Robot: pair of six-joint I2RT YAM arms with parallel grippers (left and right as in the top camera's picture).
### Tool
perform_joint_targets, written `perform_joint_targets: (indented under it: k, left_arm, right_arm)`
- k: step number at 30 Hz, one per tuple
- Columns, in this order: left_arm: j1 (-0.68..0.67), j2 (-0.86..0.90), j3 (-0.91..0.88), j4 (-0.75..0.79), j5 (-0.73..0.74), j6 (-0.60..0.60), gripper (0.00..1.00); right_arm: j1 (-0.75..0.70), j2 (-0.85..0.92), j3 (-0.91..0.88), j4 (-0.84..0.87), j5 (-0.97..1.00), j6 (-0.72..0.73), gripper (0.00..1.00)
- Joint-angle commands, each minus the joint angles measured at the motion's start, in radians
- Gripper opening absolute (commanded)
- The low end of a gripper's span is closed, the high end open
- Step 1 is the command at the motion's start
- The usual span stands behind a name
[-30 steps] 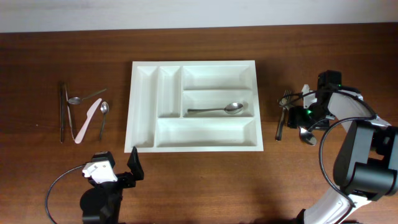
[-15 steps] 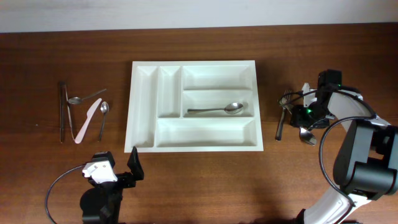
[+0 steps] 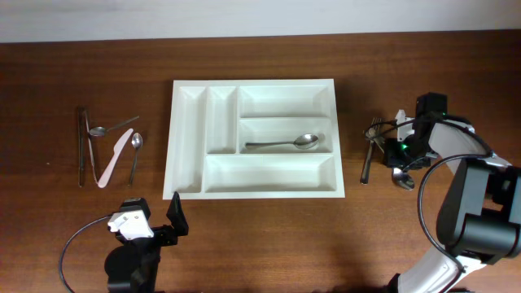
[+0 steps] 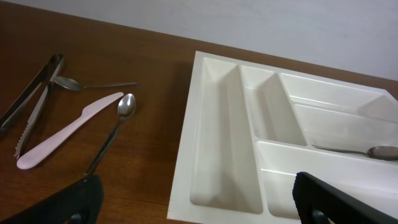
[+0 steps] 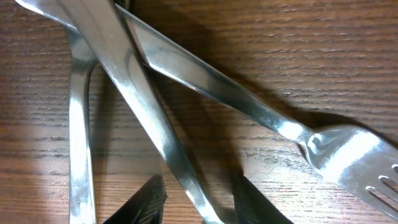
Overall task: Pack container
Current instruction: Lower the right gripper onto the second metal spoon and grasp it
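Well left of the right gripper [image 3: 399, 153], at mid-table, lies the container [image 3: 254, 85], a spoon [image 3: 286, 143] in its middle long slot. That gripper's fingertips [image 5: 148, 200] stand narrowly either side of a steel handle [image 5: 149, 118] in the cutlery pile [image 3: 371, 151], wood showing between; they have drawn in since a second ago. The left gripper [image 4: 199, 202] gapes wide just before the container's near left corner, unmoved.

The right tool [image 5: 199, 202] has drawn its jaws partway in on either side of a steel handle [image 5: 134, 93].
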Motion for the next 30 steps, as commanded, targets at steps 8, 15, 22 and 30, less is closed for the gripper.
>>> perform_joint_targets:
  k: [8,15,22,30]
  left_arm:
    - [0.004,-0.006,-0.004,-0.001,0.001,0.016,0.99]
    - [0.004,-0.006,-0.004,0.0,0.001,0.016,0.99]
    - [0.004,-0.006,-0.004,0.0,0.001,0.016,0.99]
    - [0.004,-0.006,-0.004,0.0,0.001,0.016,0.99]
  right_arm:
    - [0.006,0.067,-0.083,-0.002,-0.008,0.049,0.07]
    - [0.006,0.067,-0.083,-0.001,-0.011,0.06,0.04]
    - [0.006,0.067,0.045,-0.101,-0.053,0.059,0.04]
    - [0.006,0.067,0.262,-0.24,-0.06,0.059,0.04]
